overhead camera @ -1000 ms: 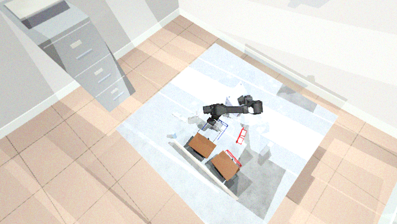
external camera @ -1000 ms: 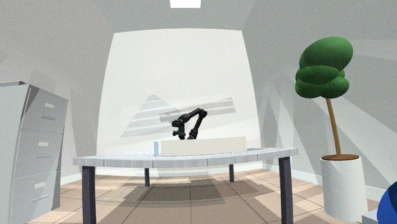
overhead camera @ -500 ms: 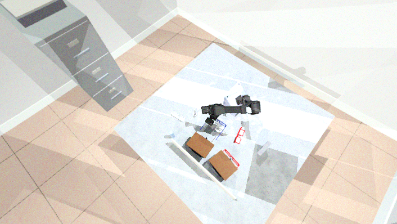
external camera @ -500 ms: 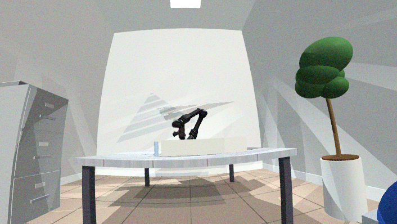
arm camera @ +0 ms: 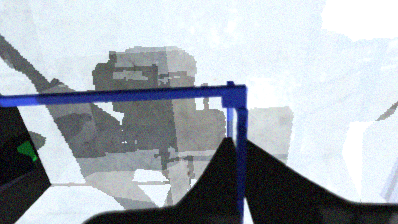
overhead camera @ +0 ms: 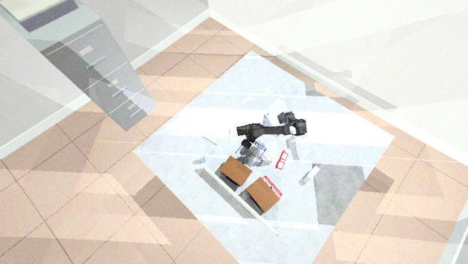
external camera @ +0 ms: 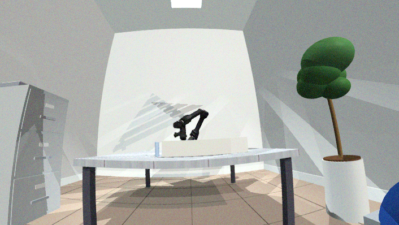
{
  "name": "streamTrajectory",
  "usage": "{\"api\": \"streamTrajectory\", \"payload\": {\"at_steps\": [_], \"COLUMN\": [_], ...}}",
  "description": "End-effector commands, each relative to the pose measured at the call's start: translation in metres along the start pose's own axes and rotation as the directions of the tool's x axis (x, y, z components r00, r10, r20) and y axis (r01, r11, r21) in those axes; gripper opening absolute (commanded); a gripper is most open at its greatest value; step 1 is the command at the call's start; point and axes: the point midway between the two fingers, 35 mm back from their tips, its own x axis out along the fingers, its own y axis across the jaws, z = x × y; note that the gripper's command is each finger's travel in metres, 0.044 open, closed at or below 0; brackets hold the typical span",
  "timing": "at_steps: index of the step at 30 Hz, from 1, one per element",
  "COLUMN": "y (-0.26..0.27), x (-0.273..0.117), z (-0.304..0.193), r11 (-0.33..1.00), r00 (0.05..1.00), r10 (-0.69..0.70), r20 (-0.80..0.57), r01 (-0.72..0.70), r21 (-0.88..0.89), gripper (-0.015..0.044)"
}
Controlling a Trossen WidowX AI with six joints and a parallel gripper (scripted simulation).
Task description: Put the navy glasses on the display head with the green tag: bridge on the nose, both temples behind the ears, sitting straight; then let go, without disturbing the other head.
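My gripper is shut on the navy glasses; its fingertips pinch a part running down from a frame corner in the wrist view. The glasses hang in the air beside the left brown-topped head. The wrist view shows a dark head at the left edge with a green tag; it seems to be this nearer head. The other head has red glasses at its front. In the exterior view the heads and glasses are hidden behind the long board.
A long cream board stands behind both heads, with a light blue cylinder by its left end. Red glasses lie right of my gripper. A white block is farther right.
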Motion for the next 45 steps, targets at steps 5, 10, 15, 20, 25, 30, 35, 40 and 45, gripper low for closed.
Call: {"api": "streamTrajectory", "payload": {"at_steps": [5,10,15,20,25,30,35,40,45], "y": [0.012,0.017,0.023,0.03,0.036,0.042,0.048,0.054,0.061], "x": [0.0,0.0,0.0,-0.001,-0.001,-0.001,-0.001,-0.001,-0.001], "z": [0.0,-0.001,-0.001,-0.001,-0.001,-0.001,-0.001,-0.001,-0.001], "r11": [1.0,1.0,1.0,1.0,1.0,1.0,1.0,1.0,1.0], "r00": [1.0,1.0,1.0,1.0,1.0,1.0,1.0,1.0,1.0], "r10": [0.01,0.008,-0.001,-0.004,-0.004,-0.004,-0.004,-0.004,-0.003], "r20": [0.004,0.004,0.004,0.002,0.001,0.001,0.001,0.001,0.001], "r01": [-0.01,-0.008,0.001,0.004,0.004,0.004,0.004,0.004,0.003], "r21": [-0.006,-0.006,-0.006,-0.006,-0.006,-0.007,-0.007,-0.007,-0.007], "gripper": [0.0,0.0,0.0,0.0,0.0,0.0,0.0,0.0,0.0]}}
